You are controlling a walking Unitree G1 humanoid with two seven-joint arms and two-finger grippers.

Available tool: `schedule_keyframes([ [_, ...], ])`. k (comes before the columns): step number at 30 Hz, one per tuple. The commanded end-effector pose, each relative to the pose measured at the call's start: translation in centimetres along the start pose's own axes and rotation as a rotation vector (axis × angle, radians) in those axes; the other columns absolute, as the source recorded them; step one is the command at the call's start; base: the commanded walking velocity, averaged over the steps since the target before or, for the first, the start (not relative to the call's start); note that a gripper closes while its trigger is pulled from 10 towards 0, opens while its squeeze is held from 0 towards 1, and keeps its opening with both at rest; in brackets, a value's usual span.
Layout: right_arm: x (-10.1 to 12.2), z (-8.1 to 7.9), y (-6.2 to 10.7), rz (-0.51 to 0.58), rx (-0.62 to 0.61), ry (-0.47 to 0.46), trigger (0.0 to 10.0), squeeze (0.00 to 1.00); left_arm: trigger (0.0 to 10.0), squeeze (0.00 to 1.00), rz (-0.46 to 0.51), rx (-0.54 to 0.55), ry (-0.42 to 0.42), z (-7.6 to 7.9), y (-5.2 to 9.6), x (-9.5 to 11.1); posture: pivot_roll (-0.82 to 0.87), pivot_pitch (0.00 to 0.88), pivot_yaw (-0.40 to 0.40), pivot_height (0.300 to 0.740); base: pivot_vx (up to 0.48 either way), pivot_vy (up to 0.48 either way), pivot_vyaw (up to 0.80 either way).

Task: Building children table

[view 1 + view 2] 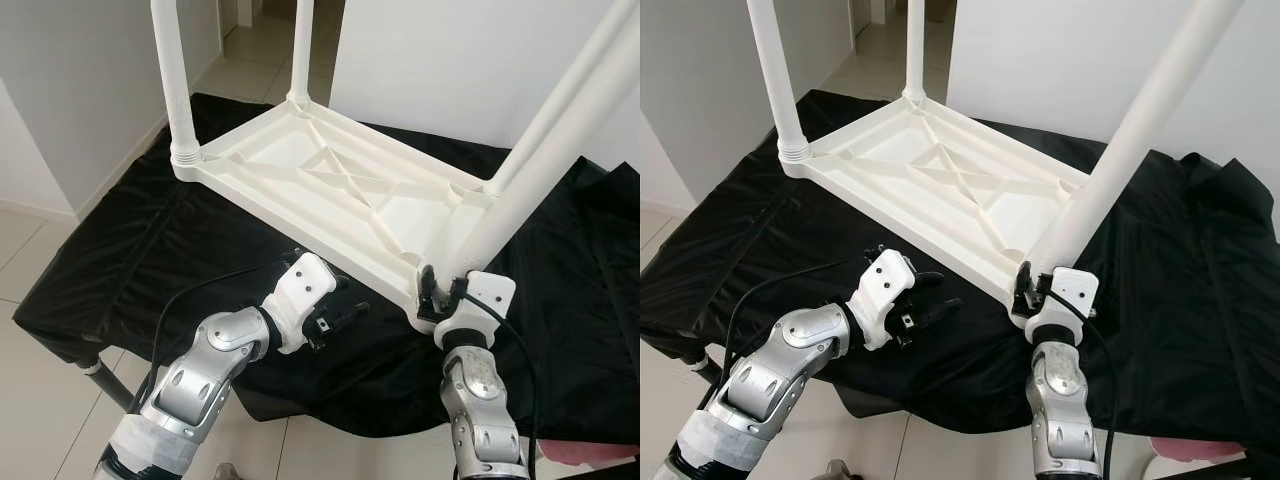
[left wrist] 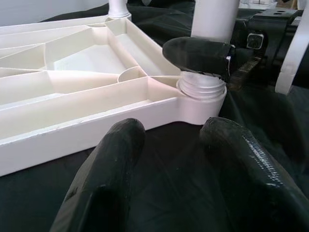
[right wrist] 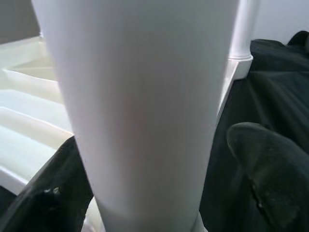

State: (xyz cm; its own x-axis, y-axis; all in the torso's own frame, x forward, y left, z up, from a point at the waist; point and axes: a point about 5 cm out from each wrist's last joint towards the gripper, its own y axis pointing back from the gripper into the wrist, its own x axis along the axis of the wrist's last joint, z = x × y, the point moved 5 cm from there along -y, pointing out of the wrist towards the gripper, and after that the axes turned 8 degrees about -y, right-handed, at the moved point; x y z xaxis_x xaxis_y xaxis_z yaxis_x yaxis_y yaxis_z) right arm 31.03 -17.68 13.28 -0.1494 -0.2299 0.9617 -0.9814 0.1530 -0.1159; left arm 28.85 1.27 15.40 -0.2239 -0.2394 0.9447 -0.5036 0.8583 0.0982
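On black cloth (image 1: 560,280), upturned white table (image 1: 330,190), right claw (image 1: 440,290) open around near leg (image 1: 1120,160), left claw (image 1: 340,318) wide beside rim.

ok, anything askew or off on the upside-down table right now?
Yes: the near leg at the right gripper leans outward, while the far legs stand upright in their sockets. Tabletop lies flat on the black cloth; left gripper is open, apart.
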Motion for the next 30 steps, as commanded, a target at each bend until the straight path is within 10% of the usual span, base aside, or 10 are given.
schedule_keyframes([
  [1, 0.2, -0.1, 0.1, 0.001, 0.035, -0.02, 10.0, 0.64, 10.0, 0.0, -0.001, -0.015, 0.002, 0.4, -0.2, -0.1, 0.01, 0.011, -0.089, 0.74, 0.0, 0.0, 0.0],
  [2, 0.2, -0.1, 0.1, 0.001, 0.035, -0.02, 10.0, 0.64, 10.0, 0.0, -0.001, -0.015, 0.002, 0.4, -0.2, -0.1, 0.01, 0.011, -0.089, 0.74, 0.0, 0.0, 0.0],
  [3, 0.5, 0.0, 0.1, -0.007, 0.119, -0.026, 10.0, 0.0, 10.0, 0.0, 0.0, -0.02, 0.0, 0.5, -0.3, -0.1, -0.01, 0.007, -0.085, 0.74, 0.0, 0.0, 0.0],
  [11, 0.3, -0.8, 0.3, -0.118, 0.502, 0.008, 10.0, 0.0, 10.0, 0.0, 0.004, -0.035, -0.004, 0.5, -0.4, 0.0, -0.02, 0.007, -0.069, 0.74, 0.0, 0.0, 0.0],
  [25, -0.3, 0.0, -2.7, -0.223, 0.712, 0.145, 10.0, 0.0, 10.0, 0.0, 0.002, -0.03, -0.01, 0.1, -0.3, 0.2, -0.01, 0.016, -0.051, 0.74, 0.0, 0.0, 0.0],
  [26, -0.4, 0.0, -3.0, -0.24, 0.74, 0.148, 3.8, 0.0, 10.0, 0.0, 0.002, -0.029, -0.012, 0.1, -0.3, 0.2, 0.0, 0.018, -0.048, 0.74, 0.0, 0.0, 0.0],
  [27, -0.5, 0.1, -3.3, -0.25, 0.755, 0.156, 1.9, 0.0, 10.0, 0.0, 0.002, -0.027, -0.014, 0.0, -0.3, 0.2, 0.01, 0.02, -0.049, 0.74, 0.0, 0.0, 0.0],
  [30, -0.6, 0.1, -3.4, -0.256, 0.762, 0.159, 1.9, 0.0, 10.0, 0.0, 0.002, -0.026, -0.015, 0.0, -0.3, 0.3, 0.01, 0.02, -0.049, 0.74, 0.0, 0.0, 0.0],
])
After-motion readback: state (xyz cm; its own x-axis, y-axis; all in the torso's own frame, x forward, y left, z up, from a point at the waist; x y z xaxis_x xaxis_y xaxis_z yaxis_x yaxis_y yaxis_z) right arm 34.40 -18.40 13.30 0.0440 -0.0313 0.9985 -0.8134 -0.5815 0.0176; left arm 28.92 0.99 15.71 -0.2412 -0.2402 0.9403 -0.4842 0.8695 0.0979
